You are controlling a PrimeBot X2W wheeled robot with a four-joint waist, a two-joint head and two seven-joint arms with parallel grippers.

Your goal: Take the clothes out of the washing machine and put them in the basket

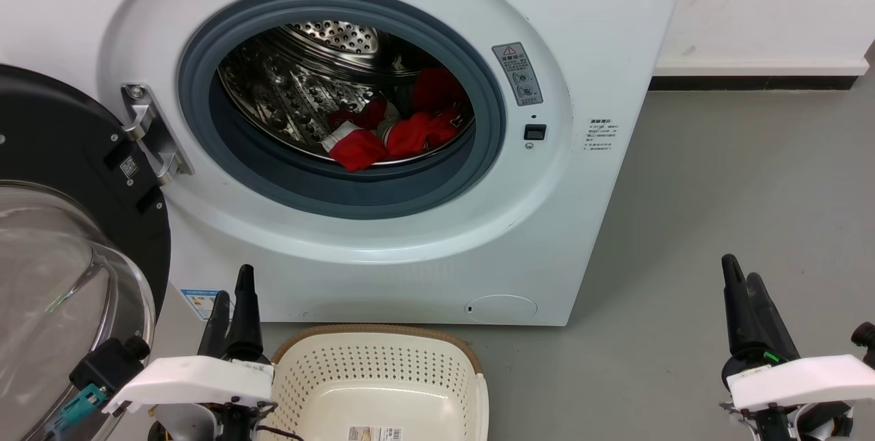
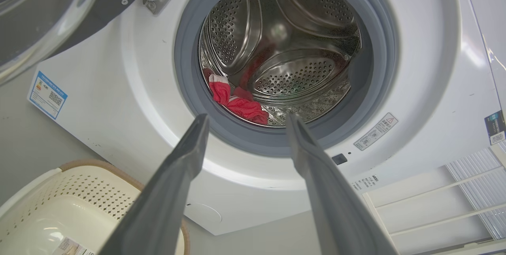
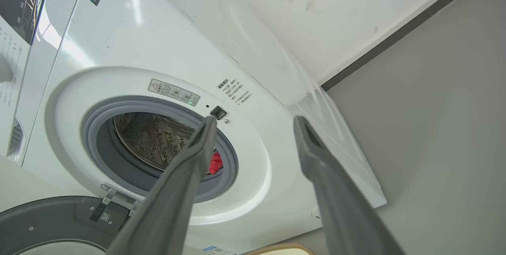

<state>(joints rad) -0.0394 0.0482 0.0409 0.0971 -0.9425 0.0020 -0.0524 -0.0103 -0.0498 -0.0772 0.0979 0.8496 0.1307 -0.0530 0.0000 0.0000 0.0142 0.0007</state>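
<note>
Left gripper and right gripper both have fingers spread apart, holding nothing. Red clothes sit at the drum's front edge in the washing machine. The basket is on the grey floor, right at the machine's front.

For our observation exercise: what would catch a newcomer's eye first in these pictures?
The bright red clothes stand out, lying in the steel drum of the white washing machine, whose door is swung open to the left. On the floor in front stands the cream basket.
</note>
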